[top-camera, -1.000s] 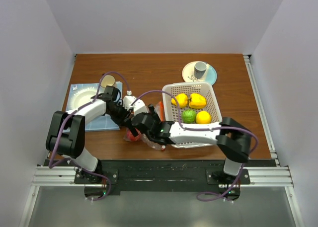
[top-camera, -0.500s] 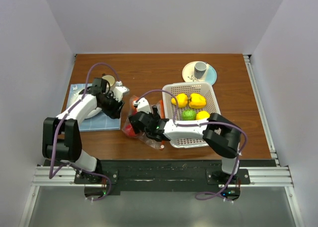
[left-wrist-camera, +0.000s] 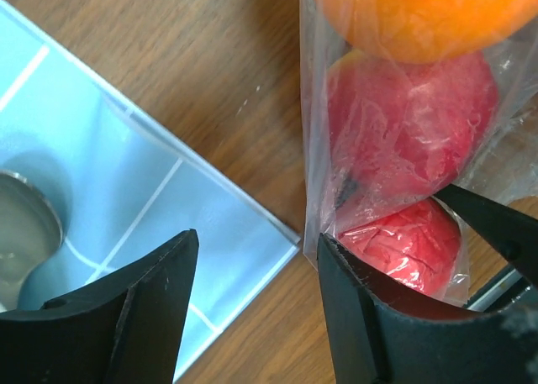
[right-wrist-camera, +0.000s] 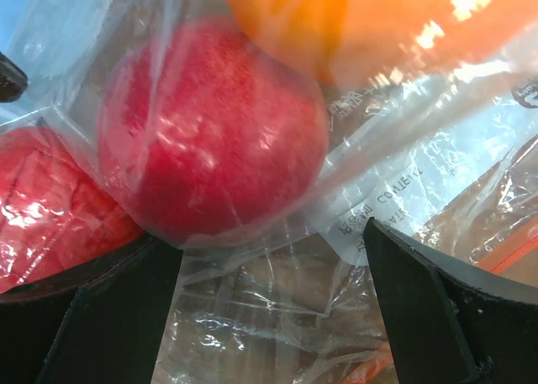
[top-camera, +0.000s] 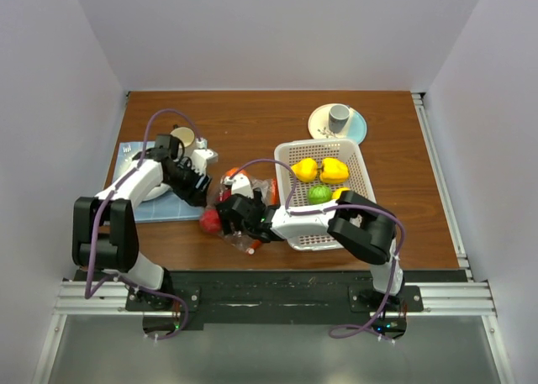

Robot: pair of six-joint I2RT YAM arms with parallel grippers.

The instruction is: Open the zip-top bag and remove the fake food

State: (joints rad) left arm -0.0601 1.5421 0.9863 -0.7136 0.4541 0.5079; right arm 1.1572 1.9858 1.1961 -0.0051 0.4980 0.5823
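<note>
The zip-top bag (top-camera: 250,197) lies crumpled on the table left of the basket, with red and orange fake food inside. In the right wrist view a red fruit (right-wrist-camera: 210,132) and an orange one (right-wrist-camera: 336,23) press against the clear film, and the orange-red zip strip (right-wrist-camera: 513,254) shows at the right edge. My right gripper (right-wrist-camera: 269,304) is open over the bag (right-wrist-camera: 277,317), with loose film between its jaws. My left gripper (left-wrist-camera: 256,245) is open beside the bag's (left-wrist-camera: 353,191) edge, its right finger (left-wrist-camera: 361,317) against the plastic and nothing between the jaws. More fake food (top-camera: 334,170) sits in the basket.
The white basket (top-camera: 324,144) stands right of the bag, holding yellow and green fruit. A plate with a grey cup (top-camera: 338,117) is at the back right. A blue mat (top-camera: 164,209) with a dish and a small cup (top-camera: 182,138) lies at the left.
My left gripper has opened wider and pulled back left from the bag. The right gripper has come down onto the bag, and a red fruit is still inside at the left.
</note>
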